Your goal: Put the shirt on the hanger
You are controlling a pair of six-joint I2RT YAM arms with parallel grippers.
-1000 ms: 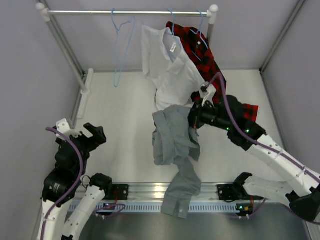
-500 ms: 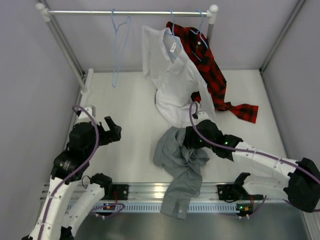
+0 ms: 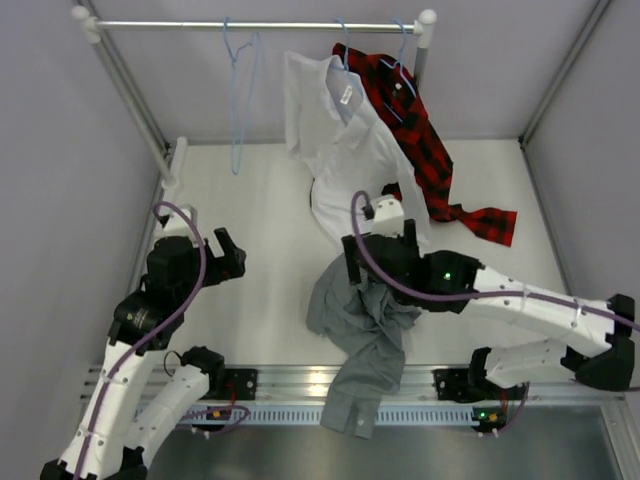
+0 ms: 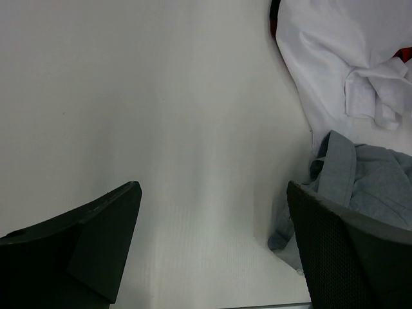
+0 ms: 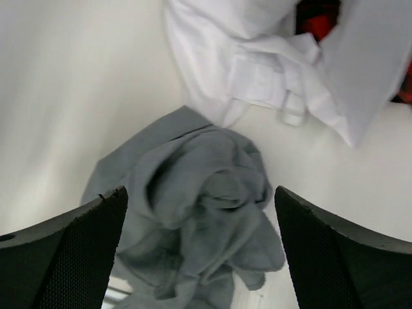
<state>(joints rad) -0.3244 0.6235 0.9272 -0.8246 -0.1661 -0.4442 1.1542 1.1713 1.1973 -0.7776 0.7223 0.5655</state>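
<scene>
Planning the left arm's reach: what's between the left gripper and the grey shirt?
Only bare white table between left gripper and grey shirt; clearest in the top view.

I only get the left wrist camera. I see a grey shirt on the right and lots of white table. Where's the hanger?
Observer: The light-blue hanger hangs empty on the rail at the back of the table, left of the white shirt.
Operator: Is the other hand holding the grey shirt?
Observer: No. The right hand moves open well above the grey shirt, which lies crumpled on the table.
Operator: Is the whole shirt on the table?
Observer: Not quite. One end droops over the table's near edge.
</scene>
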